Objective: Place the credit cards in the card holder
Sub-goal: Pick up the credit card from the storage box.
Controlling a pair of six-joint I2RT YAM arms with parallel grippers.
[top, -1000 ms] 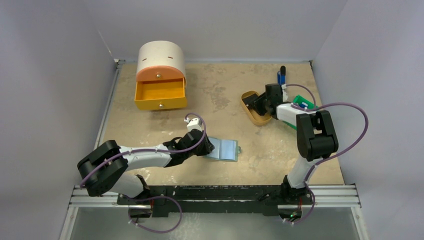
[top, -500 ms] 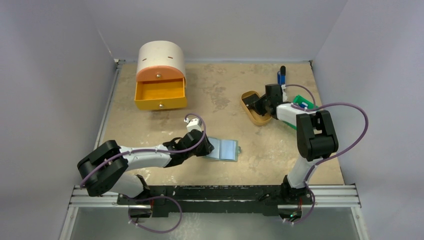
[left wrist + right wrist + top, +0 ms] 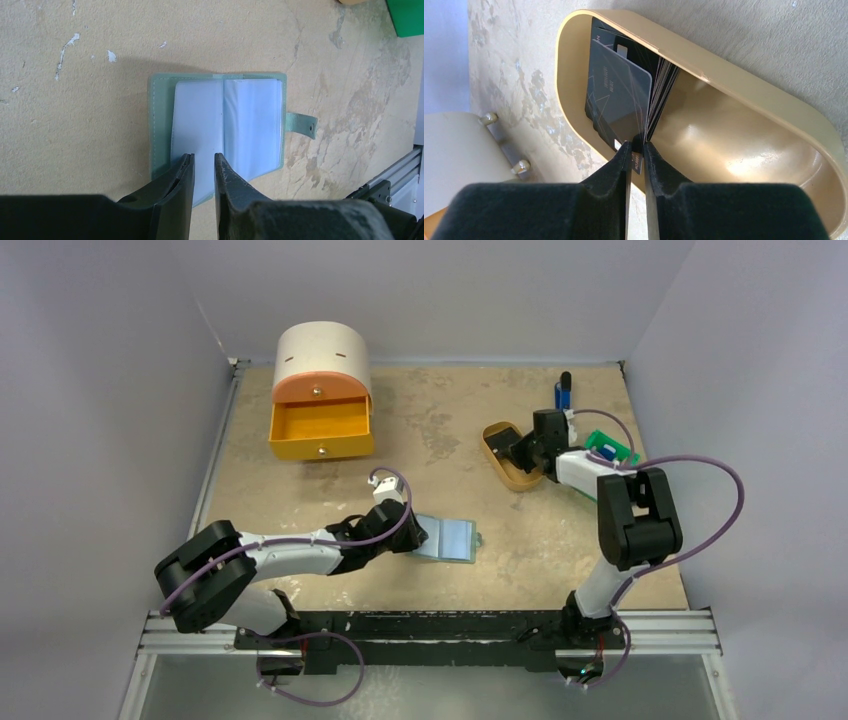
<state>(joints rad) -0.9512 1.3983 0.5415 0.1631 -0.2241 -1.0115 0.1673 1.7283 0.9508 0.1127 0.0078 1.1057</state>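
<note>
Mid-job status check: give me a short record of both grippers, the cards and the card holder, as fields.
left gripper: part open and empty, just over a pale inner sleeve at the near edge of the card holder
card holder: lying open, snap tab out to one side, no card visible in it
right gripper: inside the tan tray, pinching a card's edge
credit cards: black fanned stack leaning at one end of the tray
</note>
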